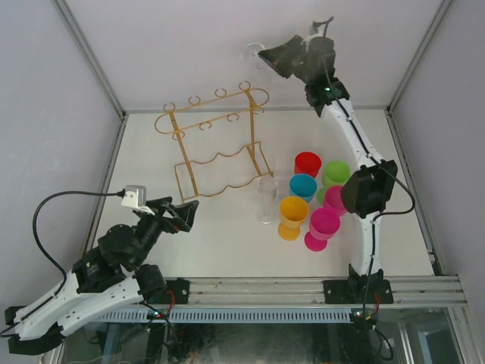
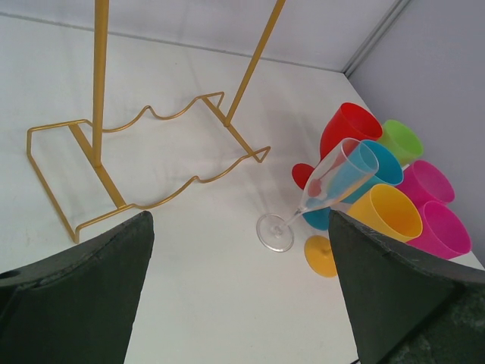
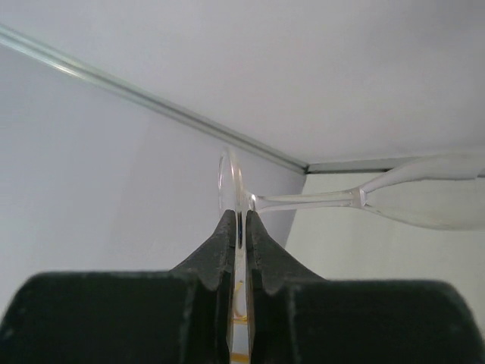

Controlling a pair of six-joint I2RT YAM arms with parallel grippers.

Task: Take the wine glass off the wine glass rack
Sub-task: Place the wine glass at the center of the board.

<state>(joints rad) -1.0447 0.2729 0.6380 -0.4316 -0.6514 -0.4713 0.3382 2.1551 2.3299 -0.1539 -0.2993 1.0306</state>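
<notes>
The gold wire wine glass rack (image 1: pixel 216 144) stands at the back left of the table; its base and two posts show in the left wrist view (image 2: pixel 151 159). My right gripper (image 1: pixel 265 54) is raised high above and behind the rack's right end, shut on the round foot of a clear wine glass (image 1: pixel 250 53). In the right wrist view the fingertips (image 3: pixel 227 227) pinch the foot edge-on, and the glass (image 3: pixel 424 201) extends sideways to the right, off the rack. My left gripper (image 1: pixel 184 213) is open and empty, raised at the front left, also seen in the left wrist view (image 2: pixel 239 303).
A clear flute glass (image 1: pixel 266 199) stands just right of the rack's base, also in the left wrist view (image 2: pixel 333 182). Several coloured plastic goblets cluster to its right: red (image 1: pixel 308 164), blue (image 1: pixel 302 186), yellow (image 1: pixel 292 214), green (image 1: pixel 336 173), pink (image 1: pixel 323 226).
</notes>
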